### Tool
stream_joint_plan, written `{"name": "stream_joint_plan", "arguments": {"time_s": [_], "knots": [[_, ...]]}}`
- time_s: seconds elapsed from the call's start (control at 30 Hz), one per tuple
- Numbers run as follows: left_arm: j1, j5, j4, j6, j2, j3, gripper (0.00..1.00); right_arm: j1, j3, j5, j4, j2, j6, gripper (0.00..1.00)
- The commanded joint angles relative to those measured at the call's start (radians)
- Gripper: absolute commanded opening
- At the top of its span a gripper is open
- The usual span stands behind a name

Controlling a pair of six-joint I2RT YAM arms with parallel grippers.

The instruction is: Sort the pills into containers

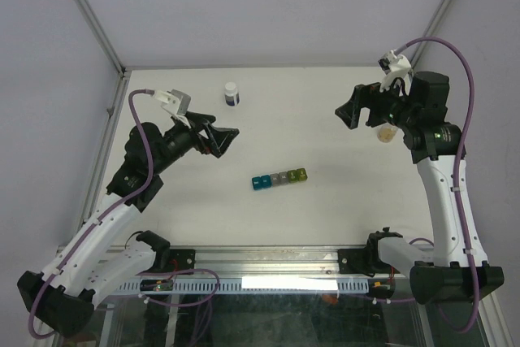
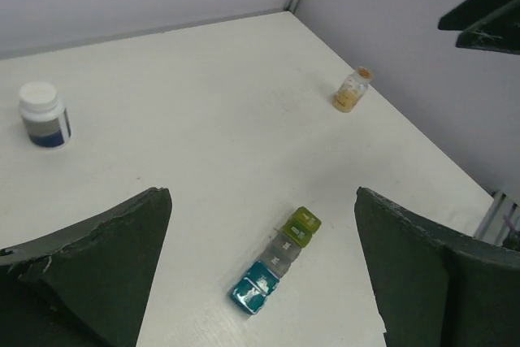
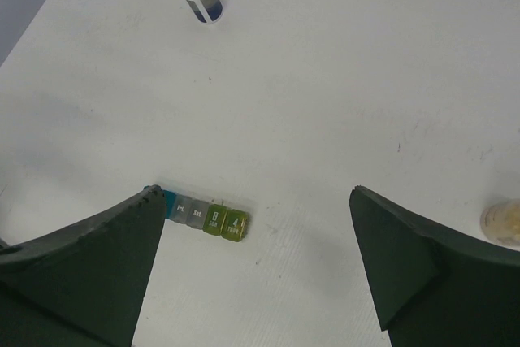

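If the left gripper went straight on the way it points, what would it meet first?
The left gripper would most likely pass over the strip of containers, lying between its open jaws in the left wrist view, and meet the right arm or the wall beyond it. Depth is unclear; nothing else stands in that line.

In your right wrist view, the containers (image 3: 213,220) lose their blue end behind one finger (image 3: 89,274) of the right gripper (image 3: 258,194). The amber bottle (image 3: 504,222) is cut off by the right edge. The lid lettering is too small to read.
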Motion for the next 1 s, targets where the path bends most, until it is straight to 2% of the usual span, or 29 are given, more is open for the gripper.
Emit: {"name": "stream_joint_plan", "arguments": {"time_s": [0.0,0.23,0.3,0.37,0.5,0.73,0.8,0.97], "knots": [[0.107,0.070,0.095,-0.103,-0.026,-0.070,0.99,-0.029,-0.050,0.043,0.117,-0.026,0.059,0.99],[0.263,0.144,0.276,-0.240,-0.023,-0.234,0.99,-0.066,-0.165,0.027,0.237,-0.042,0.113,1.00],[0.288,0.159,0.320,-0.272,-0.006,-0.266,0.98,-0.074,-0.205,-0.018,0.278,-0.047,0.100,1.00],[0.294,0.137,0.349,-0.280,0.015,-0.292,0.97,-0.071,-0.241,-0.146,0.298,-0.047,0.024,1.00],[0.182,-0.039,0.296,-0.211,0.091,-0.275,0.94,-0.028,-0.286,-0.255,0.278,-0.027,-0.147,1.00],[0.055,-0.251,0.305,-0.128,0.315,-0.218,0.85,-0.001,-0.386,-0.427,0.331,-0.007,-0.285,1.00],[0.043,-0.220,0.328,-0.093,0.390,-0.191,0.81,0.008,-0.400,-0.468,0.315,0.003,-0.346,1.00],[0.025,0.033,0.443,0.011,0.524,-0.177,0.74,0.071,-0.430,-0.535,0.187,0.039,-0.622,1.00]]}}
